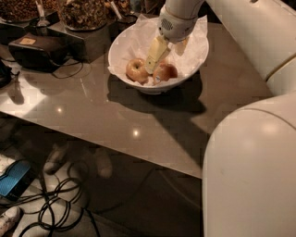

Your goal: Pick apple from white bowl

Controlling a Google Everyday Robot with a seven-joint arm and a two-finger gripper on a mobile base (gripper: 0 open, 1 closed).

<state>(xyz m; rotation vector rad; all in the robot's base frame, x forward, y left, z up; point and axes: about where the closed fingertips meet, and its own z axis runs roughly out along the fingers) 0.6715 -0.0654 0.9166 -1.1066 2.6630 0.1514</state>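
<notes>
The white bowl [196, 55], lined with crumpled white paper, stands at the back of the grey table. Two apples show in it: the redder apple [166, 72] on the right and a paler orange-red one [137, 69] on the left. My gripper [165, 59] reaches down into the bowl from above. It is open. One cream finger [155, 55] points down between the two apples and the other finger [181, 45] is behind the red apple. The red apple rests on the paper.
A dark box [37, 50] with cables and trays of brown food [83, 11] stand at the table's back left. My white arm and body [249, 171] fill the right foreground. Cables [55, 208] and a blue item [14, 178] lie on the floor under the table edge.
</notes>
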